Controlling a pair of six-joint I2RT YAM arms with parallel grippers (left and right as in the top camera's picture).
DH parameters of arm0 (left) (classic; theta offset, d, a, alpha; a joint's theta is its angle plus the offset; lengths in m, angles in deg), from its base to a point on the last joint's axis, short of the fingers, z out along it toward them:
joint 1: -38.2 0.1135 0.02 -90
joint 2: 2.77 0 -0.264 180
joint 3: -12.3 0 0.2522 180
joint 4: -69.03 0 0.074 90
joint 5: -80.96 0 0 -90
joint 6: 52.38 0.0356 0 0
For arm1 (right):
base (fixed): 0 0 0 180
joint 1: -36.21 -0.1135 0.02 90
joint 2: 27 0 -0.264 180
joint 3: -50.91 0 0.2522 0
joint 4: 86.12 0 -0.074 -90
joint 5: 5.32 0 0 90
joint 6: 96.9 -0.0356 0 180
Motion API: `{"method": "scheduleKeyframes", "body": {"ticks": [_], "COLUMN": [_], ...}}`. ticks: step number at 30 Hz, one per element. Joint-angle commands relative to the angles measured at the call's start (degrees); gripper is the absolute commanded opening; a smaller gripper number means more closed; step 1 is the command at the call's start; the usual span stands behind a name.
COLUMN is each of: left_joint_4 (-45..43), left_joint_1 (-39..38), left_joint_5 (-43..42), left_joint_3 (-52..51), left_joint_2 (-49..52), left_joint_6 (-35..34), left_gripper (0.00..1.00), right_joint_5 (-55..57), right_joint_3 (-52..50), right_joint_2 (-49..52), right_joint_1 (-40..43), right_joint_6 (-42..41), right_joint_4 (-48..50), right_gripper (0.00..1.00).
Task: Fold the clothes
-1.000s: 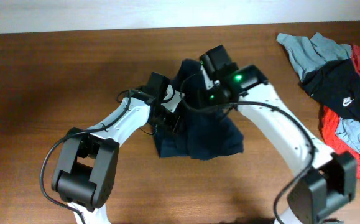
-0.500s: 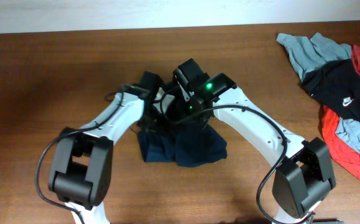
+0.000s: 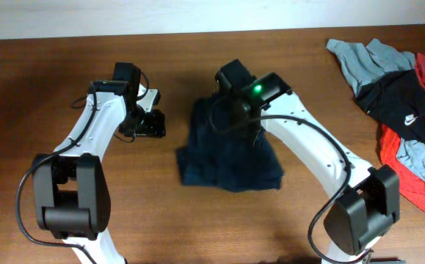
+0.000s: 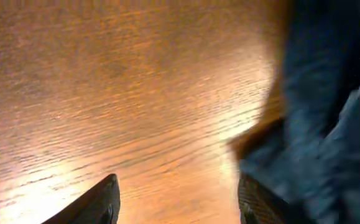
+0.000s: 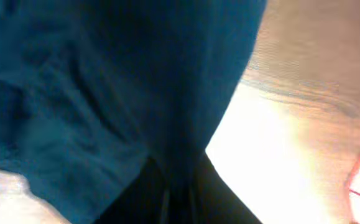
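The dark navy shorts (image 3: 230, 158) lie bunched in a rough square at the table's middle. My right gripper (image 3: 230, 103) is at their far edge, its fingers shut on a fold of the navy cloth (image 5: 167, 124), which fills the right wrist view. My left gripper (image 3: 153, 123) is off to the left of the shorts, open and empty over bare wood (image 4: 136, 93). The left edge of the shorts (image 4: 329, 112) shows at the right of the left wrist view.
A pile of other clothes lies at the right edge: a grey garment (image 3: 366, 59), a black one with a white logo (image 3: 407, 103) and a red one (image 3: 410, 172). The brown wooden table (image 3: 51, 88) runs to a white wall at the back.
My left gripper has let go of the shorts and moved left, away from them. My right gripper has shifted slightly right, and the shorts now lie more spread out.
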Motion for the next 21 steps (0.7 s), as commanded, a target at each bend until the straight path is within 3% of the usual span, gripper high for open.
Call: {"method": "scheduleKeyframes", "body": {"ticks": [1,21], "left_joint_4": [-0.74,-0.52], "left_joint_1": [-0.07,-0.04], "left_joint_5": [-0.85,1.66], "left_joint_3": [0.59,0.59], "left_joint_2": [0.52,0.52], "left_joint_6": [0.48,0.48], "left_gripper": [0.61,0.61], "right_joint_5": [9.25,5.22], "right_joint_3": [2.86,2.43], "right_joint_2": [-1.86,19.17], "right_joint_1": [-0.26,-17.31], "right_joint_6": [-0.09,-7.26], "right_joint_4": [-1.03,5.97], "right_gripper": [0.04,0.07]}}
